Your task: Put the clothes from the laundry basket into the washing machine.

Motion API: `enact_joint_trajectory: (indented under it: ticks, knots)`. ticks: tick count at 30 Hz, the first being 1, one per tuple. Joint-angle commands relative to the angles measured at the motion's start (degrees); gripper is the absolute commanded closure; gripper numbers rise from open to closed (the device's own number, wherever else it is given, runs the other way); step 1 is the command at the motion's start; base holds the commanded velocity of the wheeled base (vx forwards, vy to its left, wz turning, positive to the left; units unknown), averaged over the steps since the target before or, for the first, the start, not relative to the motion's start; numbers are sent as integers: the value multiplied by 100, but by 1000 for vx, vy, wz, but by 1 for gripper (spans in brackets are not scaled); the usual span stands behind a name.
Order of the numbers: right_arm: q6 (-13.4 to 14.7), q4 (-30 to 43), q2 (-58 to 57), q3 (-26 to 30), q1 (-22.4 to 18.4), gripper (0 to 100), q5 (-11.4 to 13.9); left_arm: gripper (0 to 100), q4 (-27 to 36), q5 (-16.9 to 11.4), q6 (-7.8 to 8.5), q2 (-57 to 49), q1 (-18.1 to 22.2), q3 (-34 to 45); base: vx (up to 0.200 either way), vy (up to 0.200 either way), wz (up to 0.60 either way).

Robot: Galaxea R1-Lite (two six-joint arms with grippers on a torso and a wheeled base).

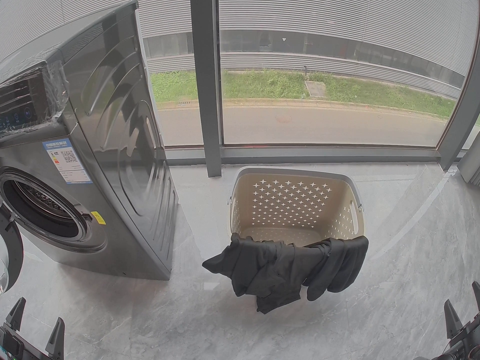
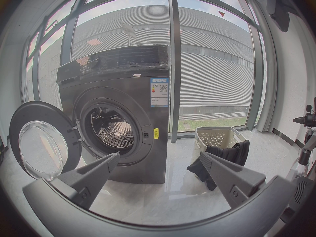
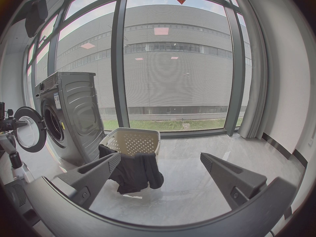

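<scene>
On the marble floor [image 1: 150, 321] by the window [image 1: 325, 76], dark clothes [image 1: 285, 271] drape the near rim of the laundry basket [image 1: 295, 172], left end effector [image 1: 40, 312] and right end effector [image 1: 461, 296] wide open, empty; a snagging pull could tip the basket.

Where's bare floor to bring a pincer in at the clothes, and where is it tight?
Free: the floor between washing machine and laundry basket, the strip before the hanging clothes, and the stretch right of the basket. Tight: the basket's near rim under the clothes, and left of the drum, by the open door.
</scene>
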State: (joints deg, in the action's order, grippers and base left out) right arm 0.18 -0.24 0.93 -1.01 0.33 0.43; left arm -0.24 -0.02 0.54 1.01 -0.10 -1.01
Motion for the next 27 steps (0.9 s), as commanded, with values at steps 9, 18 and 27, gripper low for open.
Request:
enact_joint_trajectory:
  ticks: [9,18,27]
  knots:
    - [-1,-2,-93,101,2,0,1,0,-2,-6,-1,-101,1,92,0,0,0]
    - [-1,-2,-93,101,2,0,1,0,-2,-6,-1,-101,1,92,0,0,0]
    - [-1,-11,-93,101,2,0,1,0,-2,2,-1,-101,1,92,0,-133,0]
